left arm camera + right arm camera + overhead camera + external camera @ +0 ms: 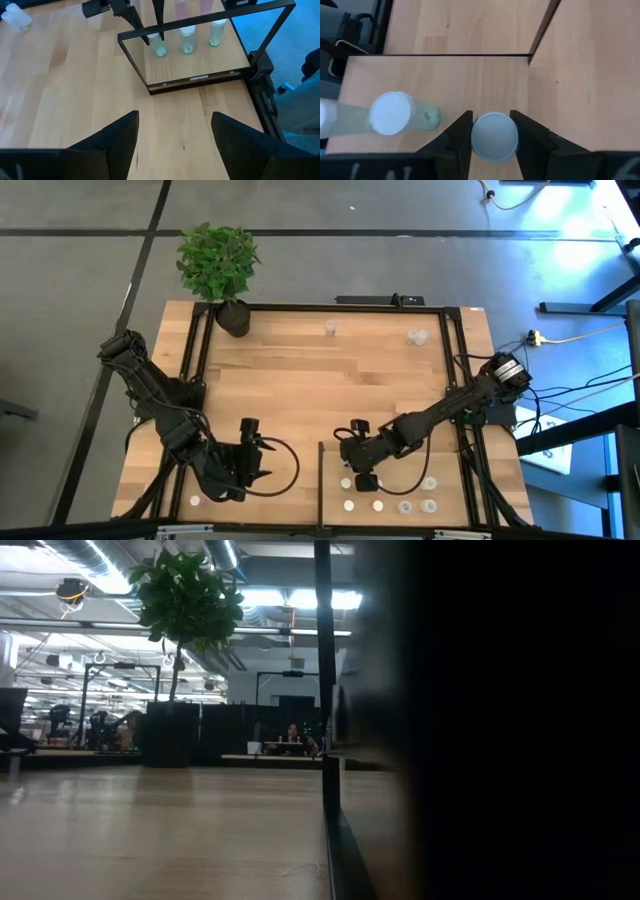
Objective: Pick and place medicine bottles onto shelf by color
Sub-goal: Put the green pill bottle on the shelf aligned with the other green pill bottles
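The pale shelf [400, 470] lies at the table's near right, and several small bottles stand on it in a row near the front [405, 507]. My right gripper [366, 480] points down over the shelf's left part and is shut on a white-capped bottle [494, 136]. A second white-capped bottle with a clear body [391, 113] stands beside it on the shelf. My left gripper [175, 135] is open and empty over the table's near left [262, 463], facing the shelf [200, 60]. My right gripper pinches the bottle's white cap [475, 137] between its two fingers, one finger on each side. The fingers come from above, pointing down. The bottle is upright. In the left wrist view its base [160, 50] seems to stand on the shelf, in line with two others.
Two loose bottles stand on the far part of the table [330, 328] [418, 337], and one stands at the near left [195, 501]. A potted plant [233, 317] is at the far left corner. A black frame [131, 55] rims the shelf.
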You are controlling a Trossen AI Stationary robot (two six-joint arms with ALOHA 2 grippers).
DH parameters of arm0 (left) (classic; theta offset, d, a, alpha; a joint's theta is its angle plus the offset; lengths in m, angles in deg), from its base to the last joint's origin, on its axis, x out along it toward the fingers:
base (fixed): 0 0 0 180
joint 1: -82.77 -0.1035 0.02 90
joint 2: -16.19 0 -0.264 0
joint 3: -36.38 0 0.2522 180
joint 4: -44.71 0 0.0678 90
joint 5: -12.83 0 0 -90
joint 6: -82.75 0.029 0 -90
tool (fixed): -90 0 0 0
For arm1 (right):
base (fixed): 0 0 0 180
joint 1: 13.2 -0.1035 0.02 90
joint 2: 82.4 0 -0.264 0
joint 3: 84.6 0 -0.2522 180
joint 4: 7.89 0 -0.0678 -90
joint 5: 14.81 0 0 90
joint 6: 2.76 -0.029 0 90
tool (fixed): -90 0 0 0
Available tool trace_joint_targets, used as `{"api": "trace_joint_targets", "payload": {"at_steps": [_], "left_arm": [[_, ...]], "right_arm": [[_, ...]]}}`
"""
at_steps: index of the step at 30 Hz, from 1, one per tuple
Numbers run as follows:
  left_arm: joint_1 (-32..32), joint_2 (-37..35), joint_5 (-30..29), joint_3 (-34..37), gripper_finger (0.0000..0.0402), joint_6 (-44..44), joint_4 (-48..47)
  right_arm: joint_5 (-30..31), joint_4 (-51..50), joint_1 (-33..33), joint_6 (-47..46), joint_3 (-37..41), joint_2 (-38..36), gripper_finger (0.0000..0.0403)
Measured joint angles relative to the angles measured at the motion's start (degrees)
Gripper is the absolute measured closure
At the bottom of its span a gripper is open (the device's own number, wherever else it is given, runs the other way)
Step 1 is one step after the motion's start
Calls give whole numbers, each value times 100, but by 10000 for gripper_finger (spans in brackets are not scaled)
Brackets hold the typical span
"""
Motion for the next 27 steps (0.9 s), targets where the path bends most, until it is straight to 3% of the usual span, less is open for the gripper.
{"api": "trace_joint_targets", "payload": {"at_steps": [27], "left_arm": [[-1,0,-2,0,159,2,-33]], "right_arm": [[112,218,13,485,0,9,280]]}}
